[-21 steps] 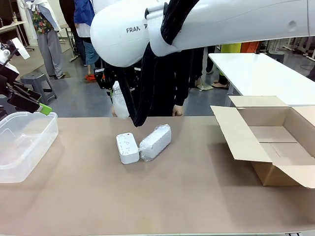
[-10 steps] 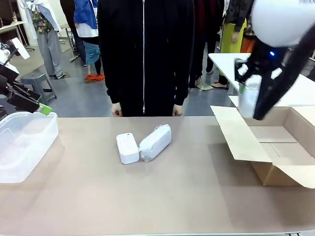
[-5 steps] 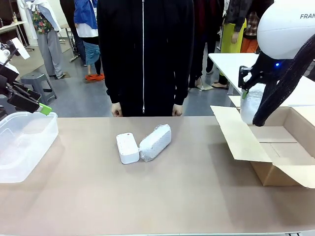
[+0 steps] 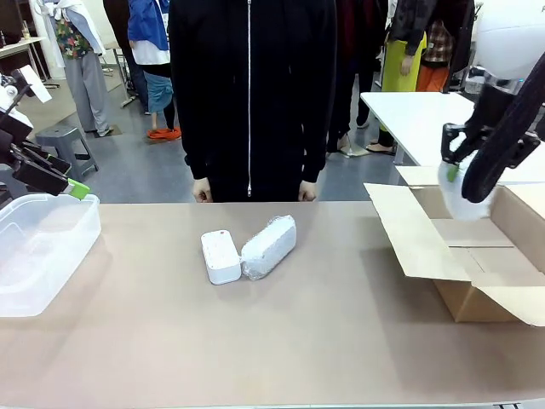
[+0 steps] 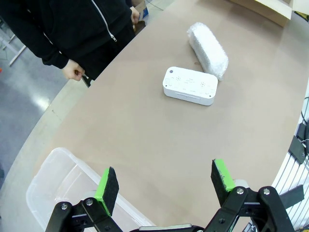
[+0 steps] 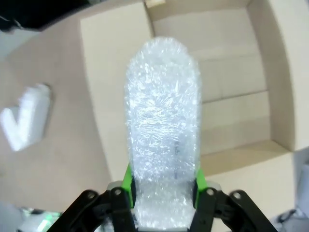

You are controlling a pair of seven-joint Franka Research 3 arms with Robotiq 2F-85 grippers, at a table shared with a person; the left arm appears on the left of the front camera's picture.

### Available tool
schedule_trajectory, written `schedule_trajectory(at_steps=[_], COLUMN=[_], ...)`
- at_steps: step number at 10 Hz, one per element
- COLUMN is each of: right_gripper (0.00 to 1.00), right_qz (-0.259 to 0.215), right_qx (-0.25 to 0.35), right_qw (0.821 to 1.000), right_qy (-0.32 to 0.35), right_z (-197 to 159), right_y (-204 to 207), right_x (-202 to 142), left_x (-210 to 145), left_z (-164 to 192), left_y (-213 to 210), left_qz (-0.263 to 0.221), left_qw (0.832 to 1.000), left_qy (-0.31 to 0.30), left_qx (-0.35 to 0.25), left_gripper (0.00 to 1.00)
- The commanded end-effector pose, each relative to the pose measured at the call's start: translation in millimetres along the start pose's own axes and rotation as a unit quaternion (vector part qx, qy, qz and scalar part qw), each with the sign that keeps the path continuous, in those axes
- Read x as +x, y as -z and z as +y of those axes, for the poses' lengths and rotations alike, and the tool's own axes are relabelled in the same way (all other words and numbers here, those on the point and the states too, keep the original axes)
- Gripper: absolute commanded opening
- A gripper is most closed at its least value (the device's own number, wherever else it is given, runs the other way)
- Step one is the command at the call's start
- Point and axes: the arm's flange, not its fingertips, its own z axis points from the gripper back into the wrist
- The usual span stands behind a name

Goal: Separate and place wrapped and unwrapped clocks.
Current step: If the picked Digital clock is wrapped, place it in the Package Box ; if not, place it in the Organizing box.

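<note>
**Far left.** Clear plastic tub [image 4: 81, 243] sits at the table's left edge, with nothing visible inside. Judged to be the bin for one class of clock, probably the bare one, since a wrapped one is held over the box. The left gripper [image 5: 164, 181] hangs above the tub's far side. Its jaws are spread wide, with nothing between the green pads. It faces across the table [image 4: 281, 341] toward the two loose clocks, parked clear of the other arm.

**Centre.** The bare clock [image 4: 220, 256] lies flat, face up. One end touches the wrapped clock on the table [image 4: 269, 247], and the pair forms a shallow V. Both are unsorted. A person [image 4: 249, 94] stands at the far edge behind them, hands down, touching nothing.

**Right.** The cardboard box [image 4: 421, 247] has its flaps folded out and its mouth open upward. In the right wrist view its floor is bare cardboard, with no clock in it yet. The right gripper [image 6: 163, 188] is clamped on one end of the held wrapped clock [image 6: 163, 121], pads on its two long sides. The bundle sticks out along the fingers, pointing down at the box. It hangs over the open mouth near the left flap, clear of the walls. Judgement: drop stage, with one clock of three nearly placed.
</note>
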Motion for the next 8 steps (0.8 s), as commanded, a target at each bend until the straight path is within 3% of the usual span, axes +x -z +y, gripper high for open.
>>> schedule_trajectory(at_steps=[1,5,8], right_gripper=[0.52,0.52,0.52], right_qz=[0.018,0.014,0.033], right_qx=[-0.037,0.037,0.05], right_qw=[0.998,0.996,0.996], right_qy=[-0.037,-0.082,-0.067], right_z=[-22,-68,-69], right_y=[12,64,107], right_x=[23,58,90], left_x=[0,0,0], left_z=[1,1,1], left_y=[1,1,1], left_qz=[-0.003,-0.003,-0.003], left_qw=[1.0,1.0,1.0], left_qy=[-0.002,-0.002,-0.002], left_qx=[-0.005,-0.005,-0.005], left_gripper=[1.0,1.0,1.0])
